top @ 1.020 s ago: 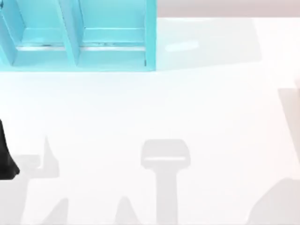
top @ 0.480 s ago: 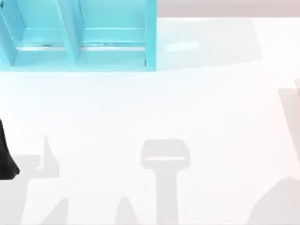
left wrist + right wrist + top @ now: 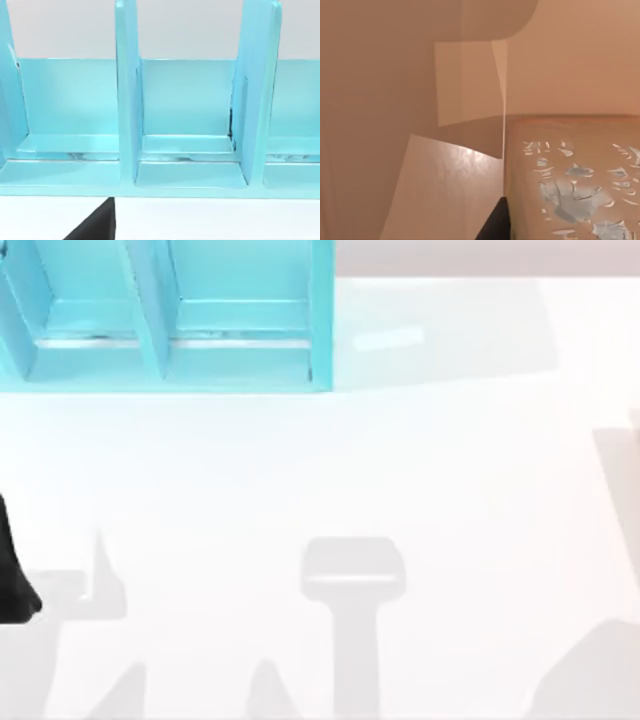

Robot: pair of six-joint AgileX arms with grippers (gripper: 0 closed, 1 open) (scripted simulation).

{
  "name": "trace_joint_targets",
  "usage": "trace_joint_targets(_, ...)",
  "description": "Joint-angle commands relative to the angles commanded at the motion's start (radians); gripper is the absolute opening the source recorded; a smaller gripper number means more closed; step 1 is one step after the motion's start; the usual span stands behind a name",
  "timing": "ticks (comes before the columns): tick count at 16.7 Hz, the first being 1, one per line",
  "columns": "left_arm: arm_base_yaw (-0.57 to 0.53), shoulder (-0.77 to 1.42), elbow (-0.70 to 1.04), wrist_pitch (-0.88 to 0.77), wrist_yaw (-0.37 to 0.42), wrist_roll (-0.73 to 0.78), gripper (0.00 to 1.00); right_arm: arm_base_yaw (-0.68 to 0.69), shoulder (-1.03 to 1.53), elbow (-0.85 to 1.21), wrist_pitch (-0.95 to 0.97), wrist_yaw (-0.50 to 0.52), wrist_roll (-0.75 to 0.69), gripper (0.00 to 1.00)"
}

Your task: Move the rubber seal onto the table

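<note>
the white table lies bare across the middle of the top view. the turquoise-blue shelf unit stands at its far left corner, and the compartments that face the left wrist camera hold nothing. the left arm is parked at the table's left edge, with a dark part of the left gripper low in front of the shelf; its opening cannot be told. the rubber seal appears as a tan-amber, translucent mass with pale marks, pressed close against the right wrist camera beside a dark tip of the right gripper. so the right arm is much the nearer, though its grip and the seal's axis cannot be told. nothing in the top view differs from half a second ago.
</note>
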Motion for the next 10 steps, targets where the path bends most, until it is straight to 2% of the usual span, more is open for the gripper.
trace_joint_targets(10,0.0,0.0,0.0,0.0,0.0,0.0,1.0,0.001,0.0,0.014,-0.009,-0.003,0.015,0.0)
